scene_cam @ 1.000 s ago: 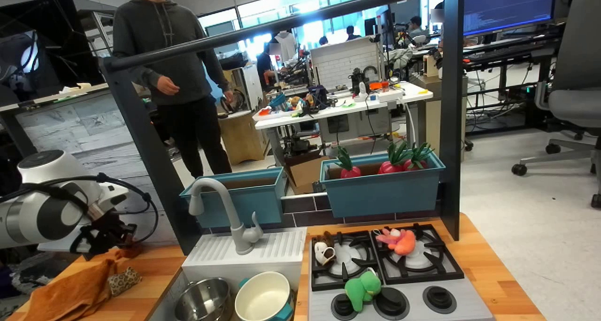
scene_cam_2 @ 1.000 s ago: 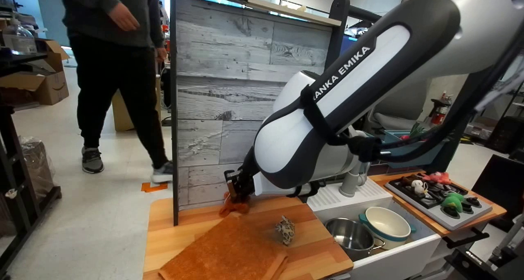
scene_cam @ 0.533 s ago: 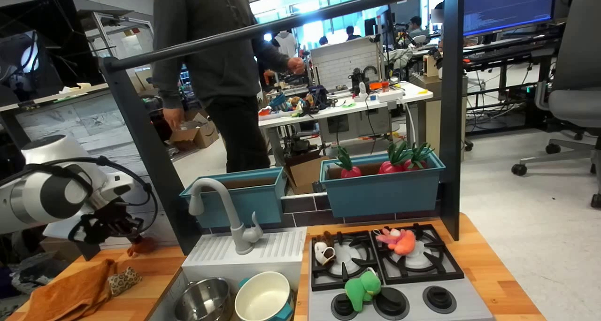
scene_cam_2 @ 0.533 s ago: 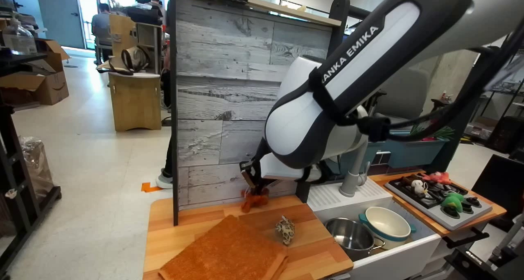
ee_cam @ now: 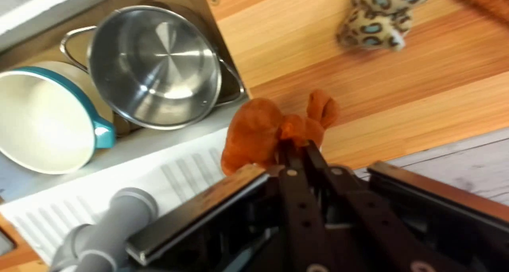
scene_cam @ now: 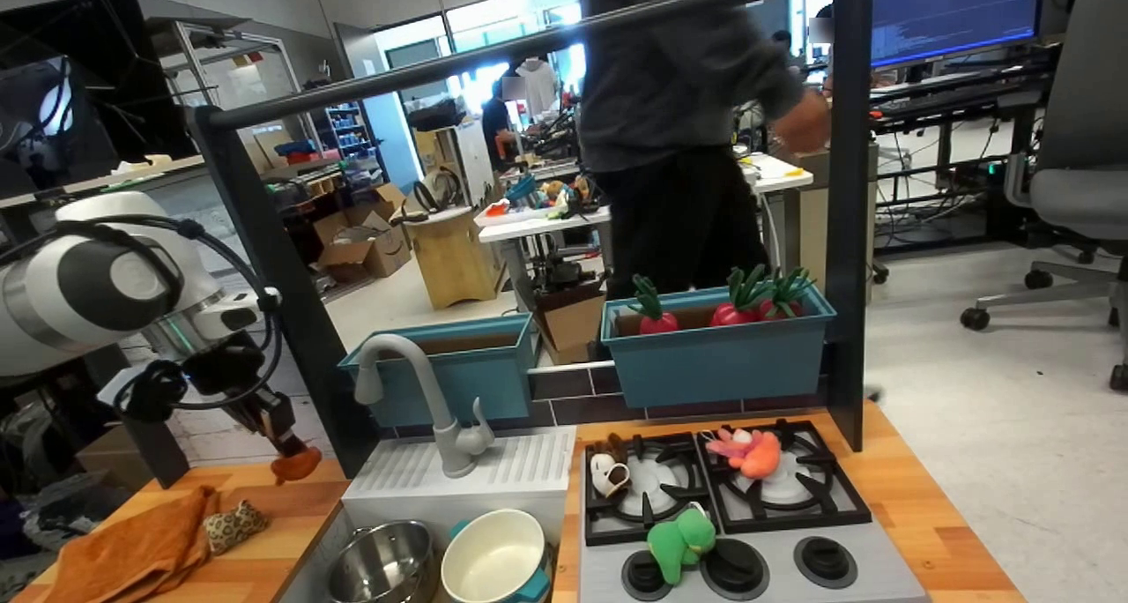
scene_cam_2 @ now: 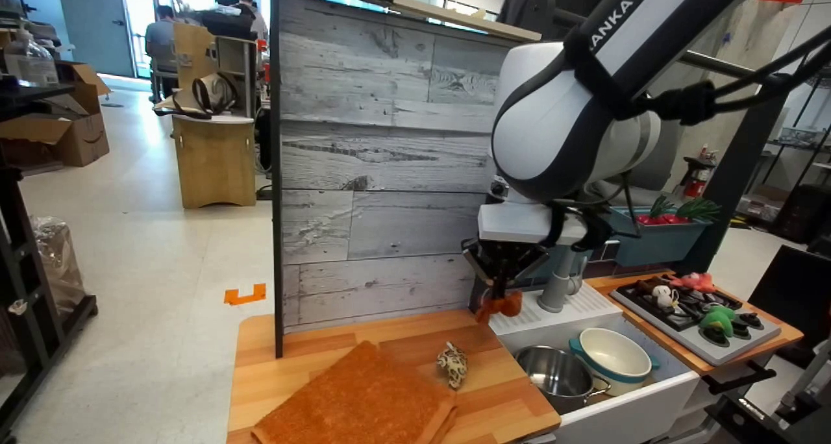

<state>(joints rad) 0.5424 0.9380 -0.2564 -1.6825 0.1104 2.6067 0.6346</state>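
While pinching an orange plush toy tight in the narrow-set gripper, holds it over the edge of the wooden counter by the white drainboard, hiding the gripped part behind dark fingertips and leaving its shape unclear. In the wrist view, shows the leopard-print plush blurred and cut off at top, just a corner of the orange towel, the cream pot cropped at left near the steel pot, and the gray faucet cropped at bottom. In an exterior view, crops the robot arm at top.
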